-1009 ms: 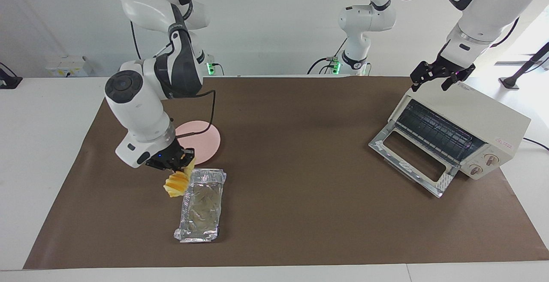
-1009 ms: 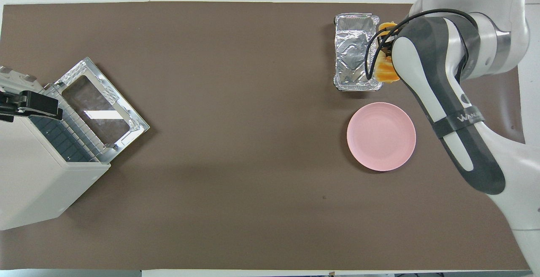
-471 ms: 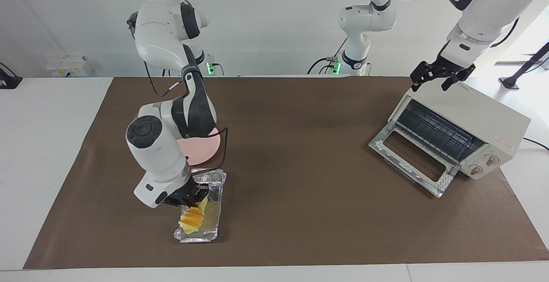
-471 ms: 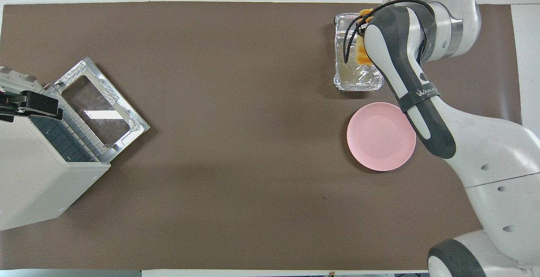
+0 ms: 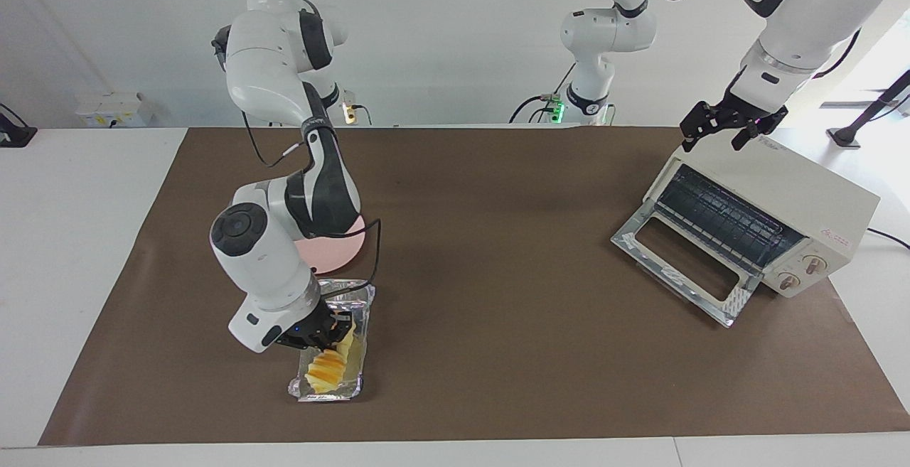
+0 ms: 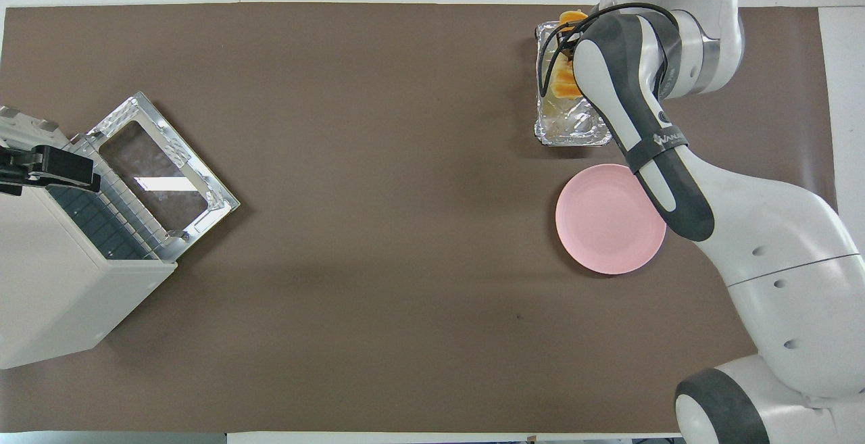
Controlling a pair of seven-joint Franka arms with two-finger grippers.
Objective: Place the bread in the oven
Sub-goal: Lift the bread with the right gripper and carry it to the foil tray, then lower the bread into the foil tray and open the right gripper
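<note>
At lower left of the facing view, the right gripper (image 5: 328, 339) clamps the ridged golden bread loaf (image 5: 328, 369) over the crinkled foil tray (image 5: 359, 367), presumably staging it for the open cream toaster oven (image 5: 796, 204), above which the left gripper (image 5: 718, 129) waits spread wide.

Table (image 5: 92, 254), white, under a brown mat (image 5: 498, 310).
On the mat: oven (image 5: 771, 222) at the left arm's end, door dropped open; pink plate (image 6: 605, 224) at the right arm's end; foil tray (image 5: 357, 310) just beside the plate, farther from the robots.
</note>
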